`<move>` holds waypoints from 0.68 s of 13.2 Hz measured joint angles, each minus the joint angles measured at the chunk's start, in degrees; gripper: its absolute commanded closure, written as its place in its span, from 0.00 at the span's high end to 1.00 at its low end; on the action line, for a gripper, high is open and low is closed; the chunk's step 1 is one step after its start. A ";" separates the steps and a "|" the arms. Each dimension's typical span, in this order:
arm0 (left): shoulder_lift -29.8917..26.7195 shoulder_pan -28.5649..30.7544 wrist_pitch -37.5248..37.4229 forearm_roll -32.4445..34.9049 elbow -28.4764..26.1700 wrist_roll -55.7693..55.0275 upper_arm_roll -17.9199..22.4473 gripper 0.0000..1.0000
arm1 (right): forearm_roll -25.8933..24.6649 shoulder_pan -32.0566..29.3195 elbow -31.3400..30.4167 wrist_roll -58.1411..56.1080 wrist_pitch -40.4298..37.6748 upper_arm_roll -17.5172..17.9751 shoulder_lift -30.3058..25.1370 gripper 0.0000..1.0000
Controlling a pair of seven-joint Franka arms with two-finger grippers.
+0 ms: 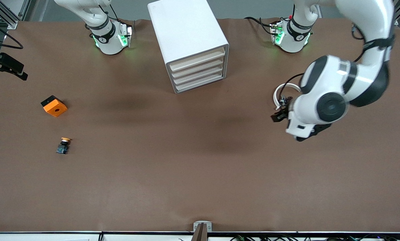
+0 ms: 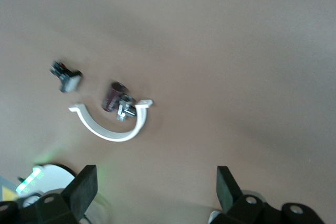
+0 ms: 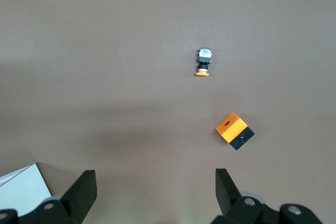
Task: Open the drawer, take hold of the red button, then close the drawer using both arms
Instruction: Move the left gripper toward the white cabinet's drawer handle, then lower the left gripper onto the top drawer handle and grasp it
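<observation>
The small push button (image 2: 65, 75) sits under my left wrist camera. It shows as a dark stub with a pale body and a trace of red at its cap, too blurred to make out more. It lies on the table toward my left arm's end, just beside a white plastic half-ring (image 2: 110, 127) that curves around a dark maroon cylinder (image 2: 112, 96).

The four shallow cream-fronted drawers (image 1: 198, 72) of the white box cabinet (image 1: 186, 30) are all pushed in, between my two bases.

My left gripper (image 2: 155, 182) hangs over that half-ring, fingers spread wide and holding nothing. My right arm waits. My right gripper (image 3: 155, 182) is equally spread and bare, over the table toward its own end, above a yellow-orange-capped button (image 1: 64, 145) and an orange cube with a hole (image 1: 54, 106).

The matte brown table cover (image 1: 200, 174) is faintly mottled with soft shadows. Aluminium framing (image 1: 5, 13) stands at the corner, and cables trail along the near edge.
</observation>
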 measured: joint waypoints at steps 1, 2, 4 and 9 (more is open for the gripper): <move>1.91 -0.42 0.17 0.00 0.57 -1.81 -0.01 1.00 | 0.00 0.00 0.00 0.00 0.00 0.00 0.00 1.00; 3.50 -0.69 0.18 0.00 1.13 -3.50 -0.03 1.00 | 0.00 0.00 0.00 0.00 0.00 0.00 0.00 1.00; 6.03 -2.20 0.93 -0.36 1.66 -8.64 -0.09 1.00 | 0.00 0.00 0.00 0.00 0.00 0.00 0.00 1.00; 11.03 -8.42 2.93 -8.21 2.75 -26.71 -0.14 1.00 | 0.00 0.00 -0.01 0.00 0.00 0.00 0.00 1.00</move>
